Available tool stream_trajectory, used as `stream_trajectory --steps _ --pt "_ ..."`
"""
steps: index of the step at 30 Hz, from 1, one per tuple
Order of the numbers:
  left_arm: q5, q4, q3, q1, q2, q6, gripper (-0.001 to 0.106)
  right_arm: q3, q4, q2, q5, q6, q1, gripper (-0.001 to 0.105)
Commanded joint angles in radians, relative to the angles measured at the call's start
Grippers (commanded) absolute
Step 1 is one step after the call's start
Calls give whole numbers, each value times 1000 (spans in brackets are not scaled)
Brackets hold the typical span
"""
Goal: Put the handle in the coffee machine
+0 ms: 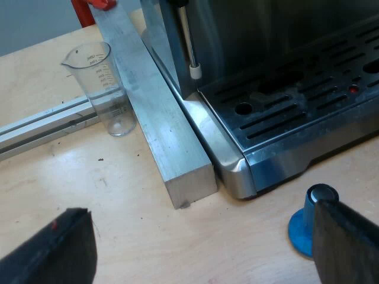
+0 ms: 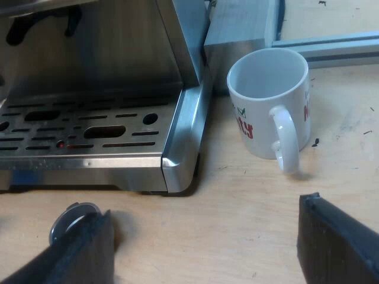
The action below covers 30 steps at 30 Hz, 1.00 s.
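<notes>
Step in hand, as judged: approach, ahead of any pick-up, with nothing held. Left gripper (image 1: 201, 216): jaws wide and empty, hanging over bare bench (image 1: 118, 201). A blue tamper (image 1: 299, 231) stands on the bench at the inner edge of 1 jaw, partly behind it. Beyond the jaws are the espresso machine (image 1: 284, 118) with its slotted drip tray, an aluminium bar (image 1: 160, 124) lying against the machine's side, and a measuring glass (image 1: 106, 89) just beside the bar. Right gripper (image 2: 207, 210): jaws wide and empty, facing the machine's front corner. A round metal rim (image 2: 71, 218) lies on the bench at 1 jaw, partly hidden by that finger; it may be the cup of the holder, but I cannot tell for certain. A white mug (image 2: 266, 100) stands upright and empty beyond the other jaw, near the machine's side. Next move, as judged: confirm the holder, close the right jaws on its handle, lift it under the brew head and turn it to lock. Risk: tamper and mug stand near the working path
</notes>
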Motion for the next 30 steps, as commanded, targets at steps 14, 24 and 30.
stream_trajectory --steps 14,24,30 --pt "76 -18 -5 -8 -125 -3 75 -5 -35 -41 -2 78 0 66" --pt "245 21 -61 -10 13 16 75 -84 -4 -5 -12 116 0 66" --pt "420 21 -129 -10 98 21 75 -139 31 89 -55 16 0 66"
